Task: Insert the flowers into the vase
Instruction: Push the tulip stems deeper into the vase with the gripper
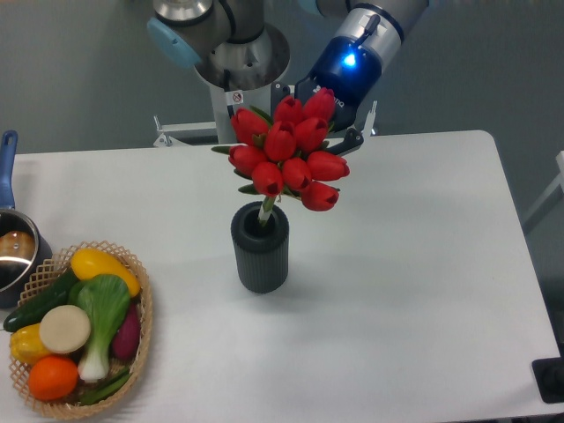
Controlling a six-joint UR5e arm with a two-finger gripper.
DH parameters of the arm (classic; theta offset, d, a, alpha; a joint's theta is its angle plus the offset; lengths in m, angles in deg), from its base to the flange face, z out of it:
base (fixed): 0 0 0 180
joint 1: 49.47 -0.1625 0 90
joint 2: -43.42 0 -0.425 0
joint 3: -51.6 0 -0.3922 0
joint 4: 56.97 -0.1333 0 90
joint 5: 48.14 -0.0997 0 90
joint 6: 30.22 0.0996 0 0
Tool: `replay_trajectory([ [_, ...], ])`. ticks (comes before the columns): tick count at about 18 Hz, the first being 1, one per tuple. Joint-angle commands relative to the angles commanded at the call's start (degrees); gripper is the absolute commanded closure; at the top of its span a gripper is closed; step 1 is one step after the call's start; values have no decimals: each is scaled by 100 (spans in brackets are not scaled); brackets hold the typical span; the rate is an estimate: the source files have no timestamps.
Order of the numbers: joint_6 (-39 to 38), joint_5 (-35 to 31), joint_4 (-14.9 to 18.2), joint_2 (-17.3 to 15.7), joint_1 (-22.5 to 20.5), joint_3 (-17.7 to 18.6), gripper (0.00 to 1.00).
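The flowers [286,154], a bunch of red tulips with green leaves, hang tilted over the vase [260,256], a dark grey ribbed cylinder at the table's middle. The pale stem end [265,211] reaches down into the vase's round mouth. My gripper [317,115] is behind and up right of the blooms, shut on the bunch. Its black fingers [354,137] show at the bunch's edges, and the grip point is hidden by the blooms.
A woven basket [144,326] with vegetables sits at the front left. A metal pot [16,251] with a blue handle is at the left edge. The robot base [238,70] stands behind the table, and a black object [551,379] is at the right front corner.
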Motion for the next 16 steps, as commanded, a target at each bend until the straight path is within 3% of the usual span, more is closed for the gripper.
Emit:
replay_trajectory([
  [6, 290, 0, -53, 422, 307, 88, 100],
  [16, 712, 9, -53, 369, 299, 738, 99],
])
